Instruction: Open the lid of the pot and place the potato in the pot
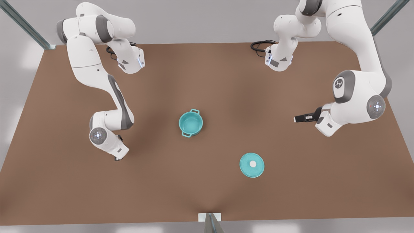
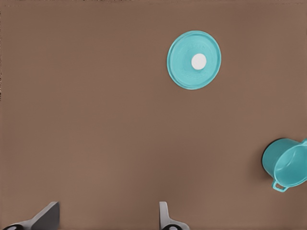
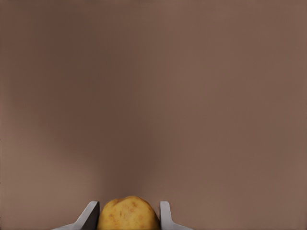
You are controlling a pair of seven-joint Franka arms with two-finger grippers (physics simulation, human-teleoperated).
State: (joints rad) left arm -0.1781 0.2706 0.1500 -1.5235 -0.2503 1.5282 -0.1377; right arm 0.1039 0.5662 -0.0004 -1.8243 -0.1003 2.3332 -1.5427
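Observation:
The teal pot [image 1: 190, 123] stands uncovered in the middle of the table, and its inside looks bare. The pot lid [image 1: 252, 165], a flat teal disc with a white knob, lies on the table nearer the front edge, toward the front view's right. In the left wrist view the lid [image 2: 194, 60] and the pot [image 2: 290, 165] are both in sight. My left gripper [image 1: 296, 119] hangs open at the front view's right, apart from the lid, its fingers spread [image 2: 105, 213]. My right gripper [image 3: 127, 211] is shut on the yellow potato [image 3: 127, 216]. It sits low at the front view's left [image 1: 117, 158].
The brown table [image 1: 207, 194] runs wide around the pot and lid. Both arm bases and black cables [image 1: 258, 45] sit at the far edge. A metal post [image 1: 210, 223] stands at the near edge's middle.

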